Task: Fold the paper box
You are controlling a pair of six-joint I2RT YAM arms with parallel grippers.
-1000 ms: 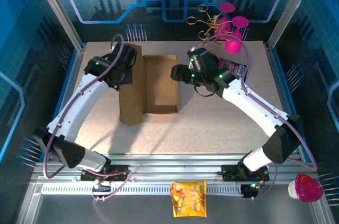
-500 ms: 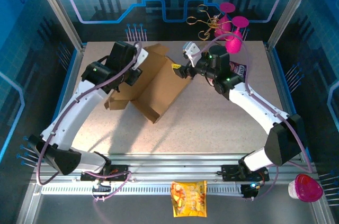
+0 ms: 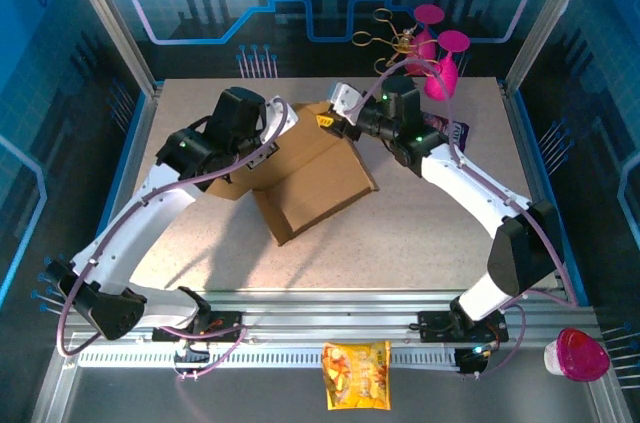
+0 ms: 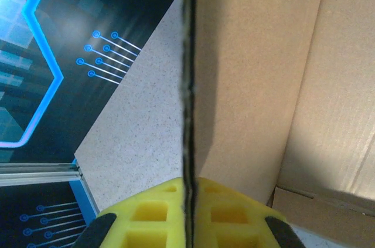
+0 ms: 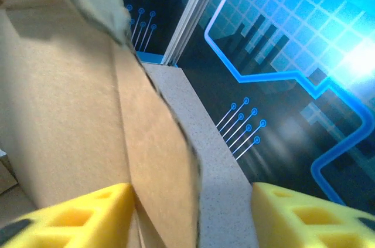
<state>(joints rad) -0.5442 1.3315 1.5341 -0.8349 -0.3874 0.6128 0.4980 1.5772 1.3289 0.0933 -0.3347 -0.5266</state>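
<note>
Sitting askew, plain brown corrugated paper box [image 3: 312, 185], unprinted, open-topped, walls raised

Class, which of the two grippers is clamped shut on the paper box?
The left gripper: its yellow fingers pinch a panel of the paper box between them. The right gripper stands with fingers apart, cardboard between them.

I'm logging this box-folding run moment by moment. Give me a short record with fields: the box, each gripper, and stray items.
box: paper box, plain brown, partly folded, lying askew on the table
left gripper: shut on the edge of a box panel
right gripper: open, a box flap inside its jaws, not clamped
stray items: snack packet on the near rail; pink cup at the near right corner
</note>
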